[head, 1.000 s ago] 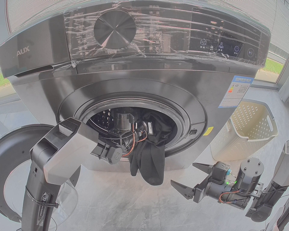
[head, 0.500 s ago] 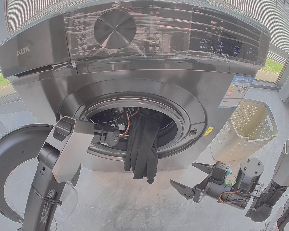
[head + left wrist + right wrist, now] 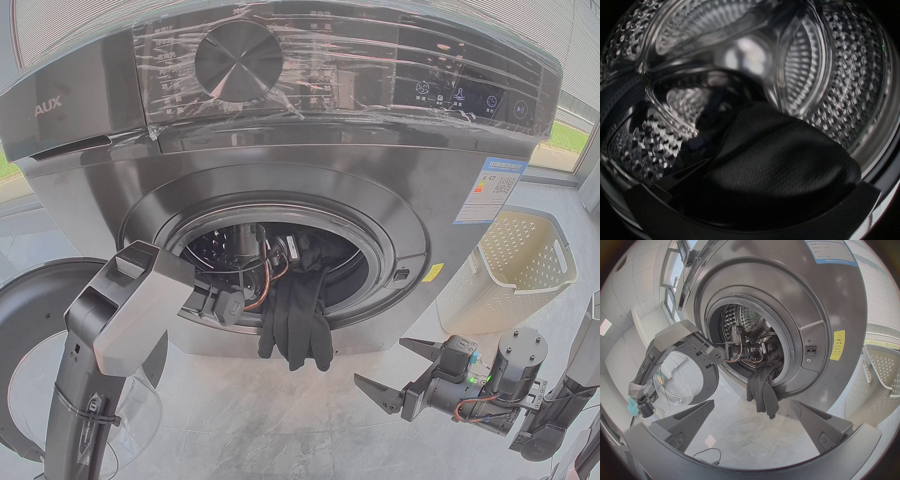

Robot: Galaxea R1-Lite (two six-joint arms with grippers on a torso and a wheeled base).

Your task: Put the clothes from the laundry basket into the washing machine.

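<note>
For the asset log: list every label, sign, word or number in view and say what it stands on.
brand lettering: upper left panel of the washing machine; a logo, left unquoted.
energy label: front, upper right; print too small to read.
yellow warning sticker: beside the door latch; characters too small.
control panel: icons and captions; too small.
programme list beside the dial: blurred.

The left arm (image 3: 125,312) is standing up on the robot's left, bending sharply at the elbow and stretching forward, the left wrist (image 3: 245,245) angling in toward the middle. The right arm (image 3: 559,390) is hanging low on the right with the right wrist (image 3: 500,375) lying level. The right gripper (image 3: 379,360) is pointing leftward, its fingers (image 3: 377,387) spreading wide and gripping nothing.
</note>
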